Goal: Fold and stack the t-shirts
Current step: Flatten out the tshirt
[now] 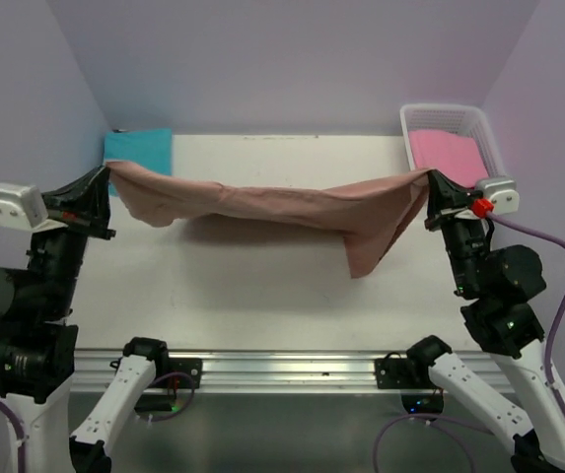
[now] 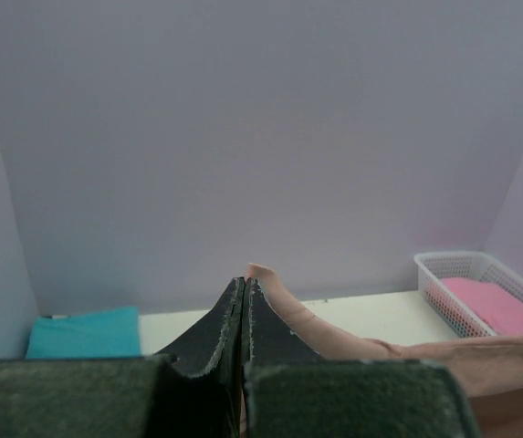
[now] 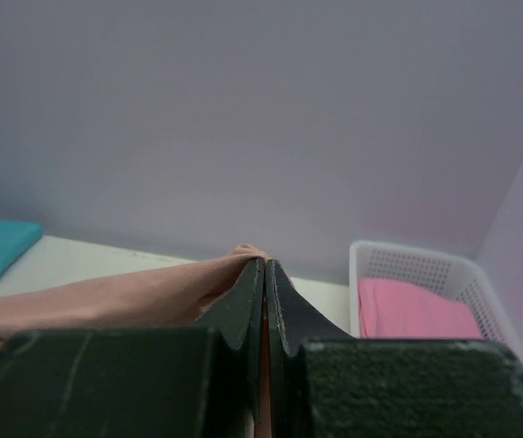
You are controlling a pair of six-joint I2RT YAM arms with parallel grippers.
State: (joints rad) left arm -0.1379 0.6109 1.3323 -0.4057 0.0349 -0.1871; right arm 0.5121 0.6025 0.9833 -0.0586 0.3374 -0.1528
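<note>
A salmon-brown t-shirt (image 1: 282,205) hangs stretched above the table between both arms, sagging in the middle with a flap drooping at the right (image 1: 371,246). My left gripper (image 1: 105,182) is shut on its left end; the cloth (image 2: 334,338) runs off to the right of the closed fingers (image 2: 244,285). My right gripper (image 1: 428,187) is shut on the right end, with fabric (image 3: 106,297) pinched at the tips (image 3: 265,265). A teal t-shirt (image 1: 139,146) lies folded at the back left. A pink t-shirt (image 1: 447,153) lies in the basket.
A white mesh basket (image 1: 440,113) stands at the back right corner, holding the pink shirt. Lilac walls close in the table on three sides. The white tabletop (image 1: 262,286) lies beneath the hanging shirt.
</note>
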